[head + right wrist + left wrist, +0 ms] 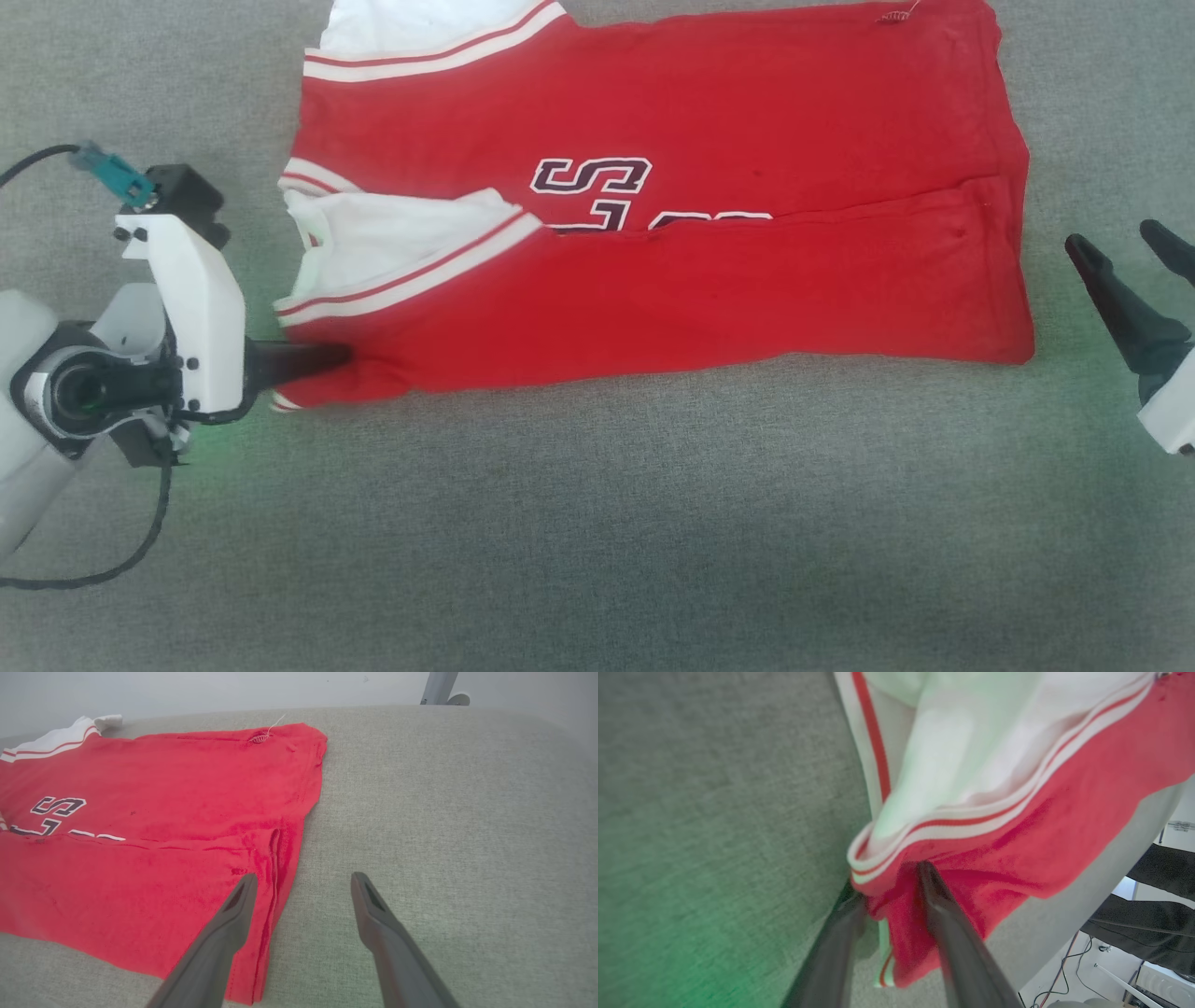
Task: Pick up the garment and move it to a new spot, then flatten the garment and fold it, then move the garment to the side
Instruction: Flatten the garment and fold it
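Note:
The garment (709, 271) is bright red with white striped trim and dark lettering, lying spread on the grey fabric surface with its near half folded over. My left gripper (317, 359) is at its near left corner. In the left wrist view the left gripper (889, 884) straddles the garment (1008, 849). One finger (945, 924) lies on the red cloth, the other (838, 938) sits beside and under the striped edge, and a gap remains between them. My right gripper (1120, 245) hovers open just off the right hem. The right wrist view shows the right gripper (301, 882) over the garment's edge (154, 858).
The grey cloth-covered surface (597, 523) stretches wide in front of the garment. A black cable (112, 560) trails from my left wrist. Past the surface's edge, the left wrist view shows dark furniture and cables (1148, 914) on the floor.

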You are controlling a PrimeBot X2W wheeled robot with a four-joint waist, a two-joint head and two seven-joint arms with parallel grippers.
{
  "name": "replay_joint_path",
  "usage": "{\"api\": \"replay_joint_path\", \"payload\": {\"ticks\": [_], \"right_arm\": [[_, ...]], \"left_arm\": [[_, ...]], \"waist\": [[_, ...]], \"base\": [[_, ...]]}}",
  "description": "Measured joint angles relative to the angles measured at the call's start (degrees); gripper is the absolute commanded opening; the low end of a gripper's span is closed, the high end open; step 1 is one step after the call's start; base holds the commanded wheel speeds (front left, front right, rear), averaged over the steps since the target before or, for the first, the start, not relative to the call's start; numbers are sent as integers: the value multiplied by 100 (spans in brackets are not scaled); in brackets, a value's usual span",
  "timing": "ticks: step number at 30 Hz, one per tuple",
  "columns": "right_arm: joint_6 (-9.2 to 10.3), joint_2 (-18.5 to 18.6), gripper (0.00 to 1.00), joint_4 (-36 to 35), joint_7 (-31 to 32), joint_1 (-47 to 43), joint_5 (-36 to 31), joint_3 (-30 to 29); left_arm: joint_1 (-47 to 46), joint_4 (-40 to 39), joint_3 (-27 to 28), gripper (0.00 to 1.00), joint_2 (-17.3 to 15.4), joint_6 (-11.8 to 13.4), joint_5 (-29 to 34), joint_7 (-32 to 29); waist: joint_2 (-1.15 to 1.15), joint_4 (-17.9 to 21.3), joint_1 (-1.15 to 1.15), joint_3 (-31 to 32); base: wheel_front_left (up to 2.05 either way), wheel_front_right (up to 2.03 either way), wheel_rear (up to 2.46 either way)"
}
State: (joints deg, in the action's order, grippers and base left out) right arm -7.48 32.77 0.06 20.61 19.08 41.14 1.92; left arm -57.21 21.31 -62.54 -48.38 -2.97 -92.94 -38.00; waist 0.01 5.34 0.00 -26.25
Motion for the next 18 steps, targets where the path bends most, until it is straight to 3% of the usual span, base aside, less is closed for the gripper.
{"api": "replay_joint_path", "payload": {"ticks": [5,13,18], "right_arm": [[-1,167,100,-126,436,-3,124,230],[0,748,100,-226,2201,71,631,896],[-1,739,100,-69,2872,576,634,1049]], "left_arm": [[-4,92,7,0,116,-92,9,32],[-72,16,-3,0,271,-192,125,127],[-157,-89,-4,0,391,-256,186,178]], "waist": [[0,-23,0,1],[0,-158,0,-71],[0,-245,0,-186]], "base": [[0,0,0],[0,0,0],[0,0,0]]}}
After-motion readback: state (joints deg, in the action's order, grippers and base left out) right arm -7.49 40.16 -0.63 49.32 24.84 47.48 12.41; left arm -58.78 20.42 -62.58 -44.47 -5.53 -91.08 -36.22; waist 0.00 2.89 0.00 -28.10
